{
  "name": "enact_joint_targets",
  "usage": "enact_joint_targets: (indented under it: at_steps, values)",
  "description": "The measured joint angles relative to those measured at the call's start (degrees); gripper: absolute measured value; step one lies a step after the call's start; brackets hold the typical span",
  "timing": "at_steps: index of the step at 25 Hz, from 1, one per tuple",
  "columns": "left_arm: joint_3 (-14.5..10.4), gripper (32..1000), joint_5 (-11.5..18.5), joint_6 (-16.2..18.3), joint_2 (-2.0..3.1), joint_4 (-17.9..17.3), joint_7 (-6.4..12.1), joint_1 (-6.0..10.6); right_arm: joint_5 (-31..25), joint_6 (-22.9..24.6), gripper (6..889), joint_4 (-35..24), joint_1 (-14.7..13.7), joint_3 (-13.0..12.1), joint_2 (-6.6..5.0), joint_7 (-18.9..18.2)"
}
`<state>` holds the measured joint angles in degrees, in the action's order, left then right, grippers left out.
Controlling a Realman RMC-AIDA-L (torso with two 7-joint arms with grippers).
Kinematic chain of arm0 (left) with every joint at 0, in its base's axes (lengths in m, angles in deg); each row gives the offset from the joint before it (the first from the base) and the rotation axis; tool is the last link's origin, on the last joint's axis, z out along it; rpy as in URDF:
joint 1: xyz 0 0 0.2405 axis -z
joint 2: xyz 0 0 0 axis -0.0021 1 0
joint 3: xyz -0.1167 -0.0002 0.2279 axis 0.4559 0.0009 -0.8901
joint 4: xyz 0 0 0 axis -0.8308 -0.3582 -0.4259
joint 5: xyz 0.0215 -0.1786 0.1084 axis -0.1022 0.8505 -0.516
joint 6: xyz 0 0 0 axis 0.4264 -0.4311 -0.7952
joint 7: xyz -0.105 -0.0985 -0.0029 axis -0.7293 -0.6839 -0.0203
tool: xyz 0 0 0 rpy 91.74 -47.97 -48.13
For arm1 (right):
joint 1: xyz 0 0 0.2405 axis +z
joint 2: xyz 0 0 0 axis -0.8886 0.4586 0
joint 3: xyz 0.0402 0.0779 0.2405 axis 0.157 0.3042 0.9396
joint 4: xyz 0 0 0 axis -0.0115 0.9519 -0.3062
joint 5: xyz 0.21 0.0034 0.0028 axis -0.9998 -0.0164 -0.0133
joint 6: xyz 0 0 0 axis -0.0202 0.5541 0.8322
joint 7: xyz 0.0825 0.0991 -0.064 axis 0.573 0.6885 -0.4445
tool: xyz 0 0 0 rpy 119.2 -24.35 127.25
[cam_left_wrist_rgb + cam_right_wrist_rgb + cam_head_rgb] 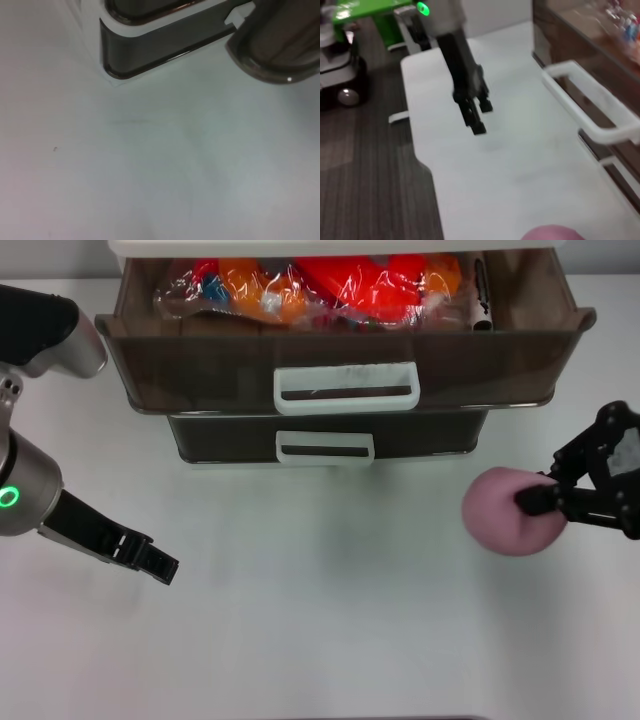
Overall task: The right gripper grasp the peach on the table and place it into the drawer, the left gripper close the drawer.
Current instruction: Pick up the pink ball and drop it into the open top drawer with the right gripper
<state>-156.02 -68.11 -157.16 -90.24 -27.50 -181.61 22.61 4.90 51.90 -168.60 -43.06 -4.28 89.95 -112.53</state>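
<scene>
Bench (330, 640): white, I see bare surface.
Right end effector (535, 502): clamped on peach (505, 515).
Left end effector (150, 562): fingers apart, hovering.
Drawer (200, 365): open.
Floor (365, 175): dark, striped.

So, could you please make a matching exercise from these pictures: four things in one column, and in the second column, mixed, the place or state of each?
Things:
1. peach
2. top drawer
3. left gripper
4. second drawer

Places or states:
A. pushed in, only its front and white handle showing
B. pulled open, with bright orange and red packets inside
C. held between black fingers at the right side of the table
D. holding nothing, at the left side of the table

Pairs: 1-C, 2-B, 3-D, 4-A

The right gripper is the one holding the peach.
</scene>
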Motion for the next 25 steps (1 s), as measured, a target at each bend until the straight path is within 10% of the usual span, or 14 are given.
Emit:
enact_joint_targets:
  at_steps: [10,25]
  values:
    - [0.01,776,0.03,-0.19,0.04,0.01,0.00,0.26,-5.09,0.04,35,-9.16,0.87,-0.94,-4.98,11.56]
    - [-0.27,774,0.43,-0.20,0.04,0.01,0.00,1.33,-11.69,0.04,35,-6.86,14.05,-0.94,-16.54,28.31]
